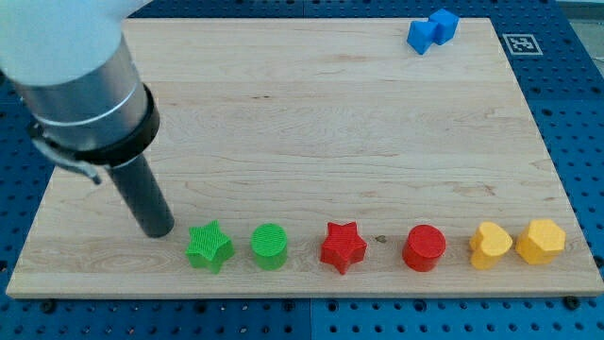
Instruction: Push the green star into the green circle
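Since the small green plastic star block (209, 246) looks light, hard and easy to slide, my tip (158, 228) — just left of it, no gripper to open — should push its left side toward the green round block (269, 246) just beside it on the wooden counter (311, 123).

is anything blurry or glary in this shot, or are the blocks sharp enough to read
Camera view: the arm's pale upper housing is close and soft, slightly out of focus; my tip, the green star and green circle are sharp; lighting is even, shadows short and faint, with no glare on the wooden board.
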Motion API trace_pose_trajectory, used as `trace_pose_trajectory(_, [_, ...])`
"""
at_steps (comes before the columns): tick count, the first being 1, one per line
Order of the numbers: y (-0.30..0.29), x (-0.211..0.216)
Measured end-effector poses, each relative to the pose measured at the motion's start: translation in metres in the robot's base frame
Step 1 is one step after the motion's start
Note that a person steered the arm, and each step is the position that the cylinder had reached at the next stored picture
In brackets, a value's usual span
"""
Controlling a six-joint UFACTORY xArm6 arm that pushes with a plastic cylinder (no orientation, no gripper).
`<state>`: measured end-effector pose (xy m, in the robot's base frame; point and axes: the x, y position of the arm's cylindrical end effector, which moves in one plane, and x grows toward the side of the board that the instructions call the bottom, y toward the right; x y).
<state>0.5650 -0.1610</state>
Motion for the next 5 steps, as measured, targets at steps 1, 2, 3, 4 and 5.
trace_pose_trajectory(1, [-0.001, 0.009])
trace_pose_trajectory(2, [0.000, 0.009])
trace_pose_trajectory(3, [0.005, 0.012])
trace_pose_trajectory(4, [0.019, 0.013])
trace_pose_trajectory(5, [0.037, 0.013])
